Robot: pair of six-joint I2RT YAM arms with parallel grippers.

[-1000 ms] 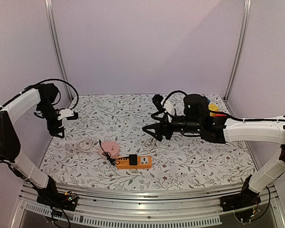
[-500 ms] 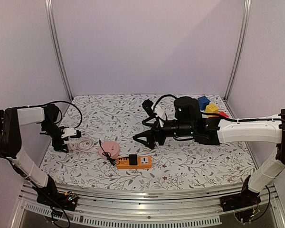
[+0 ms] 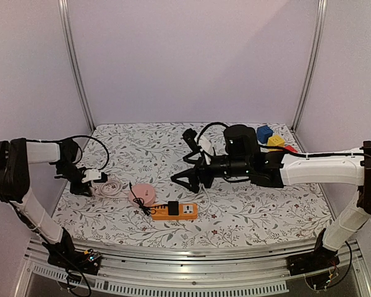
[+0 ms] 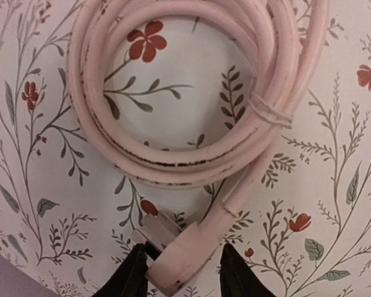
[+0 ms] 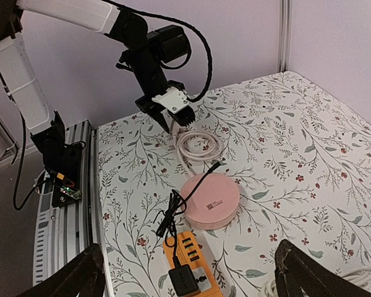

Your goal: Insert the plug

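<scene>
At the left edge of the floral-covered desk [image 3: 253,210], the left tool [image 3: 88,180] is down on a pale pink coiled cord [image 4: 173,168]; its two dark fingers [image 4: 131,277] sit tight against either side of the cord's plug [image 4: 185,257], pinching it; the plug lies flat on the desk just outside the coil, its metal prongs angled towards the upper left in the left wrist view, and a thin tie binds the loops of the coil on the right side. The right arm reaches in from the right, level over the middle of the desk; the right tool [image 3: 184,180] hangs spread wide and holds nothing, its fingertips apart at the bottom corners of the right wrist view. Below and just in front of it, near the front edge, lies an orange power strip [image 3: 187,212] with a black adapter [image 3: 172,207] seated in its middle; a thin black cable [image 5: 170,216] is bunched beside the strip and runs to a round pink disc [image 3: 141,195], which rests between the strip and the coiled cord. The plug is well apart from the strip, to its left beyond the disc. A blue block [image 3: 264,133] and a yellow block [image 3: 277,141] sit at the far right corner of the desk.
</scene>
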